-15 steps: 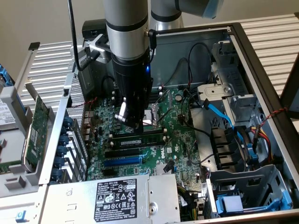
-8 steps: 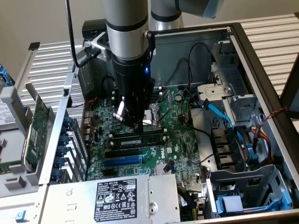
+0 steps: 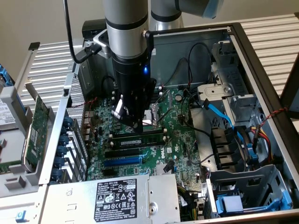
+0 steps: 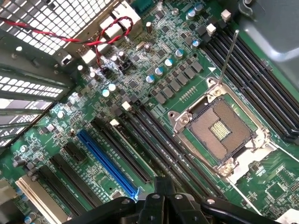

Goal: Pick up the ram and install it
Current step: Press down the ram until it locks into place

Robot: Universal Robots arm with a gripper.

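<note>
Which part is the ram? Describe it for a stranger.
In the open computer case, find the silver CPU socket on the motherboard. Beside it, under the gripper, lies the ram: a thin green stick with black chips, unlike the empty black slots.

Green ram (image 3: 140, 138) lies seated lengthwise in a memory slot.
</note>
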